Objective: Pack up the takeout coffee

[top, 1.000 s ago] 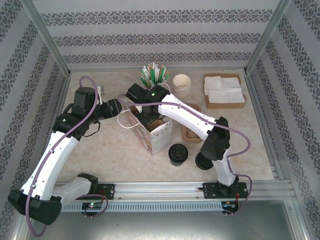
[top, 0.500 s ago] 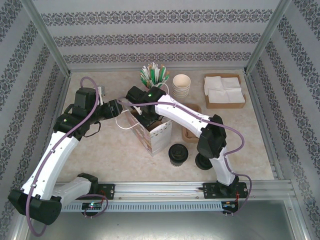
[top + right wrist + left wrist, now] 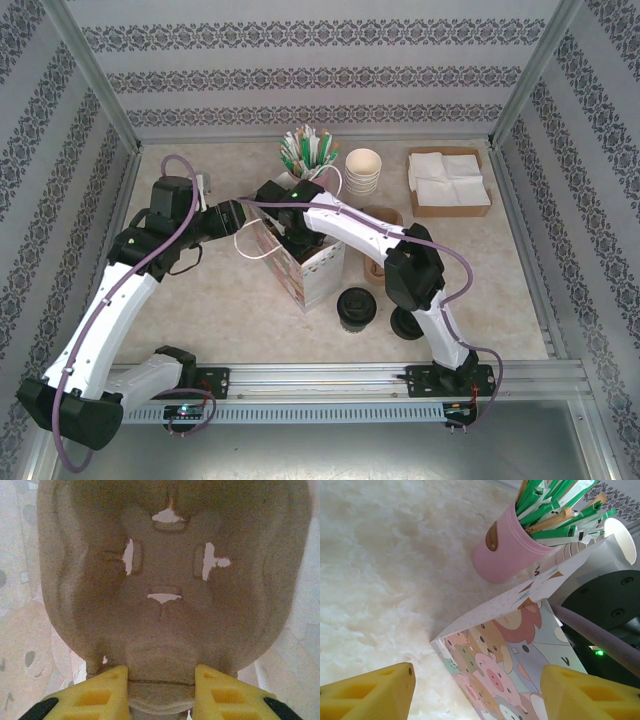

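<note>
While right claw [image 3: 161, 674] is clamping pulp cup carrier [image 3: 165, 580] inside paper bag [image 3: 318, 270], left claw [image 3: 477, 670] is hovering left of bag, jaws apart. Not yet packed, takeout coffee [image 3: 356, 306] is standing on counter [image 3: 230, 300] beside bag.

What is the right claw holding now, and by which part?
The right claw holds the brown pulp cup carrier by the middle of its near edge, pinched between both fingers, inside the patterned bag.
</note>
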